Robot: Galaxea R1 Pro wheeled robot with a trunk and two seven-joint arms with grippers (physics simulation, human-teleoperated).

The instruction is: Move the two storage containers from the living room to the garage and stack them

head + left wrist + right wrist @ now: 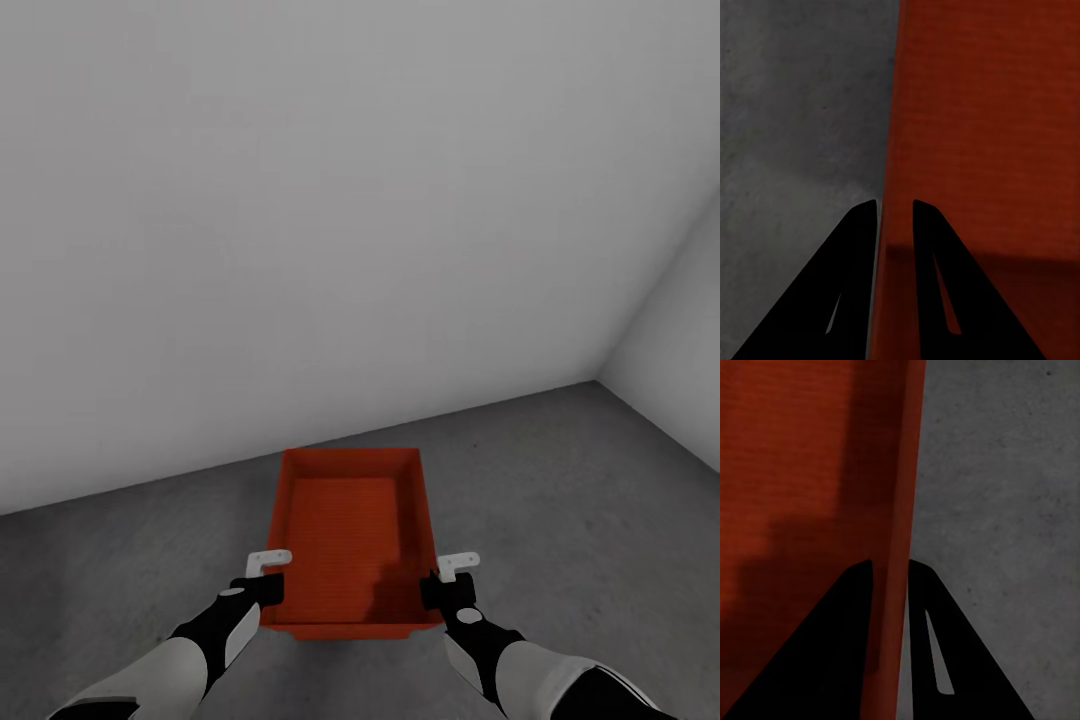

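One orange-red storage container [350, 530] sits low in front of me over the dark grey concrete floor [560, 480] of the garage, its open top facing up and nothing inside. My left gripper [268, 590] is shut on its left side wall near the front corner. My right gripper [438, 590] is shut on the right side wall opposite. In the left wrist view the gripper [895, 214] straddles the thin red wall of the container [990, 135]. The right gripper [890, 570] pinches the container's other wall [795, 457] the same way. Whether the bin touches the floor cannot be told.
A plain pale grey wall [300, 200] rises just beyond the container. A second wall [680, 360] meets it at a corner on the right. Bare concrete [120, 560] spreads to both sides of the bin.
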